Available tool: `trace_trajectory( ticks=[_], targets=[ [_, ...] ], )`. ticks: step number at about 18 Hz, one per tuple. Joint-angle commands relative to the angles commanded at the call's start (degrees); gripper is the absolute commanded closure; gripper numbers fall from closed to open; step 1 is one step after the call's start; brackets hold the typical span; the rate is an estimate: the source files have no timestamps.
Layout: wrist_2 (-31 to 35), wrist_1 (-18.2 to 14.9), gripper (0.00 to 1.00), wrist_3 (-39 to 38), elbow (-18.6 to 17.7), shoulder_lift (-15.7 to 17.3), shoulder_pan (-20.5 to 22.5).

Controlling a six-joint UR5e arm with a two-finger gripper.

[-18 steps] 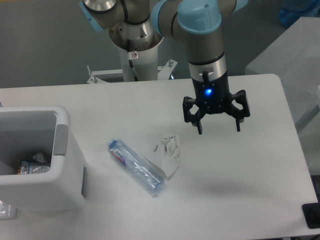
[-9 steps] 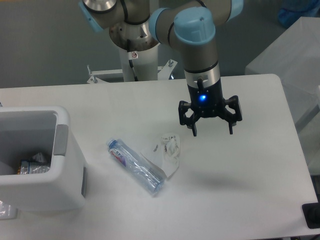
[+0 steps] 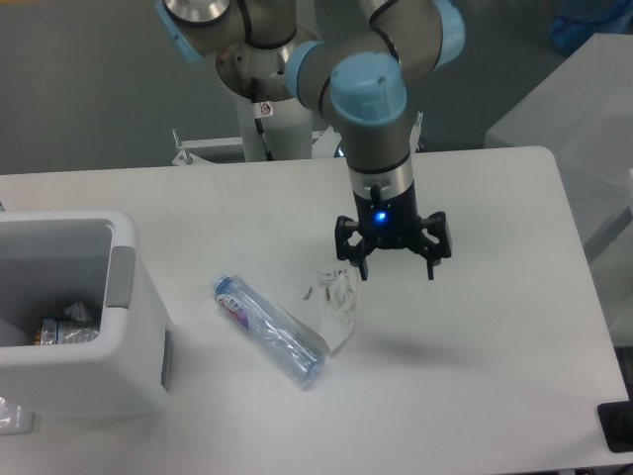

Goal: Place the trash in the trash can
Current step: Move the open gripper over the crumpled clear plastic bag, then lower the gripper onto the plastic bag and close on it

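A crushed clear plastic bottle (image 3: 268, 330) with a blue-and-red label lies on the white table, slanting down to the right. A crumpled white wrapper (image 3: 334, 302) lies against its right end. My gripper (image 3: 396, 271) hangs open and empty above the table, just right of the wrapper and slightly behind it, with a blue light on its body. The white trash can (image 3: 74, 317) with a grey side panel stands at the left edge of the table. Some trash lies inside it.
The arm's base and mount (image 3: 267, 99) stand behind the table's back edge. The table's right edge (image 3: 593, 297) runs near a pale surface at the far right. A dark object (image 3: 618, 426) sits at the bottom right corner.
The open gripper has moved left and down toward the table, closing in on the wrapper. The bottle, wrapper and trash can have not moved.
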Motion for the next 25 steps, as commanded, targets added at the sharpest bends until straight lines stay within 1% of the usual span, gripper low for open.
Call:
trace_trajectory(
  ticks=[4, 7, 11, 13, 15, 18, 21, 25],
  targets=[
    [-0.2, 0.0, 0.00, -0.2, -0.1, -3.4, -1.8],
    [-0.5, 0.0, 0.00, -2.1, 0.2, -5.4, -2.8],
    [-1.0, -0.4, 0.00, -1.7, -0.8, -5.8, -3.0],
    [-0.8, -0.4, 0.00, -1.4, -1.3, -6.1, -4.0],
    [-0.8, -0.3, 0.00, -1.2, -1.4, -6.9, -4.2],
    [-0.9, -0.2, 0.00, 1.5, -2.0, -7.2, -4.8],
    [-0.9, -0.2, 0.00, 1.6, -2.0, -7.8, -5.4],
    [-0.6, 0.0, 0.00, 1.1, -1.8, -9.8, -5.9]
  ],
)
